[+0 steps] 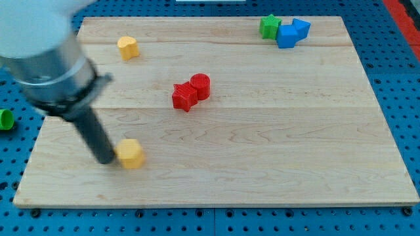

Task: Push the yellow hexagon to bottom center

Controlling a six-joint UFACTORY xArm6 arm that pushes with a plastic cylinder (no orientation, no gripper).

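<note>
Pale wooden counter [262,164]: my tip [106,159] sat touching the small yellow hexagon block [131,154], just left of it, likely to drive it right toward bottom centre. No claw fitted, so nothing was grasped.

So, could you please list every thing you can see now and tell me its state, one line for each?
My tip: on the board, touching the left side of the yellow hexagon.
Yellow hexagon: lower left, flat on the board.
Second yellow block: upper left, alone.
Red star: centre, touching the red cylinder.
Red cylinder: beside the star.
Green star: top right, against the blue blocks.
Blue blocks: two, touching.
Green block: off the board, left edge.
</note>
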